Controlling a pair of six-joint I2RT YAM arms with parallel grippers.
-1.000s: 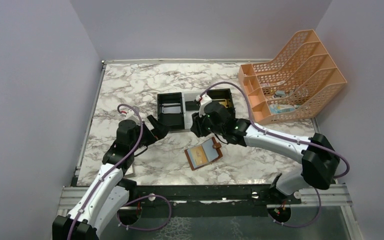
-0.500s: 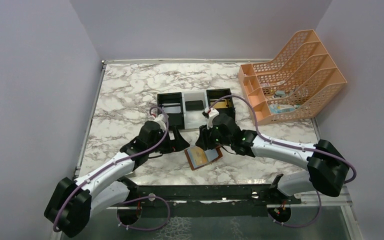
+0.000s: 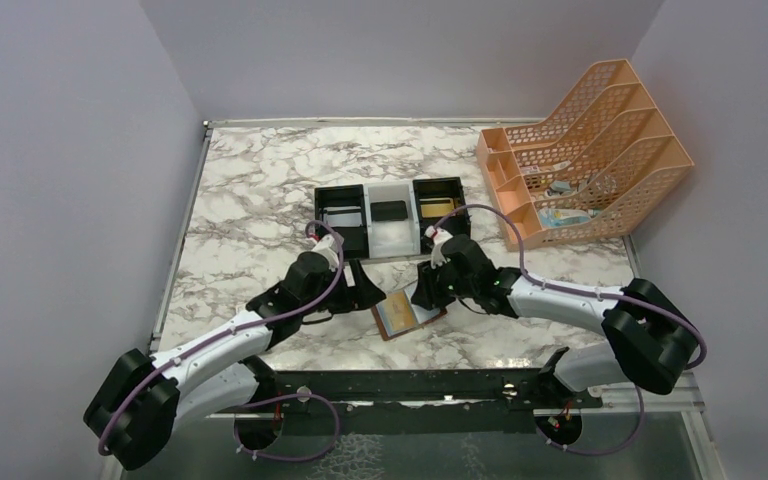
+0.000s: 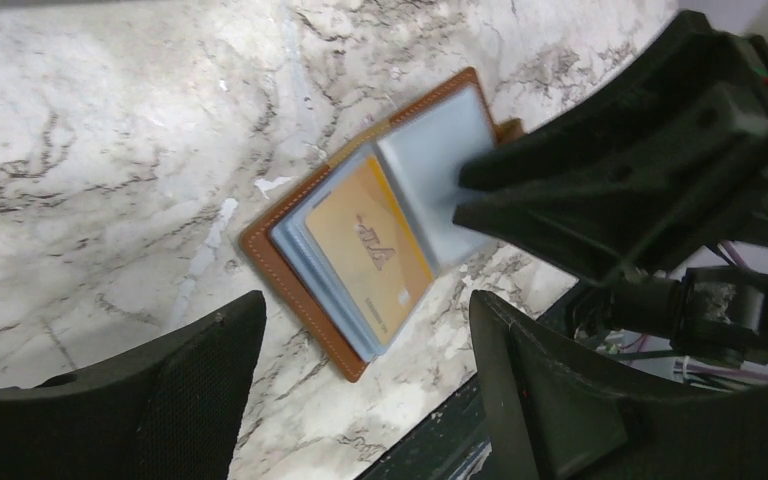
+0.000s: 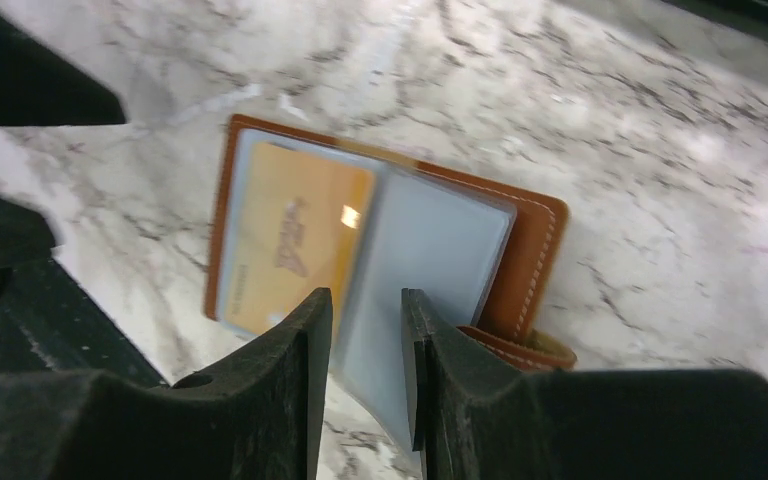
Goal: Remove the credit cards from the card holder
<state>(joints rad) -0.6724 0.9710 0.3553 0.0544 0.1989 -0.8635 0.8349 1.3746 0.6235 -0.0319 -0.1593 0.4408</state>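
The right gripper (image 5: 365, 300), narrowly parted, stood over the card holder (image 5: 535, 250); the spread left gripper (image 4: 365, 310) needed a square approach to the gold card (image 4: 370, 250).

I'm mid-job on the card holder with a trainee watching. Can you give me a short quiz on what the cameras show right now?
1. True or false: the card holder lies closed on the table.
2. What colour is the card showing in its pocket? A) gold B) red C) green
3. Which stands wider open, the left end effector or the right end effector?

Key
1. False: it lies open, inner pockets facing up.
2. A
3. The left end effector. The right one's jaws show only a narrow gap.
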